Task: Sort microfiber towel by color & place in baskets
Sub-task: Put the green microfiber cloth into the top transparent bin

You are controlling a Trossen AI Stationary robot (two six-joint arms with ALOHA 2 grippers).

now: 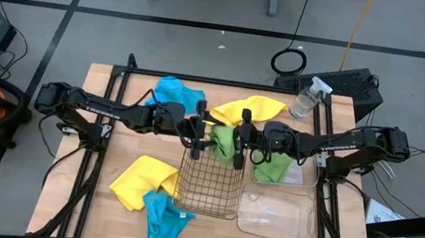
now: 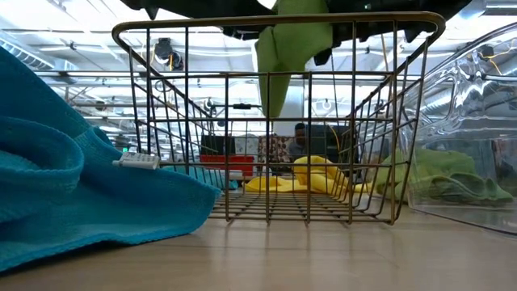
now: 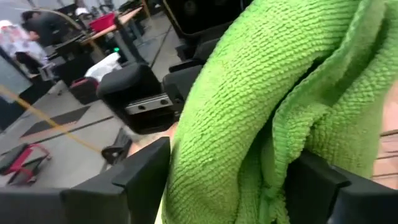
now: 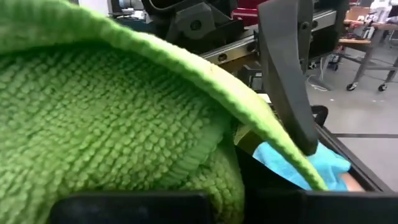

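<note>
Both claws [image 1: 219,139] hide in green towel [image 1: 224,139].

Wire basket [image 1: 209,186] left of two tubs [image 1: 277,214]

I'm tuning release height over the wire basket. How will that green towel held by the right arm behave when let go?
The green towel looks floppy: it hangs folded from the right tool over the wire basket. It probably drops in a crumpled heap, not flat. Its looped pile may snag on the wire.
</note>
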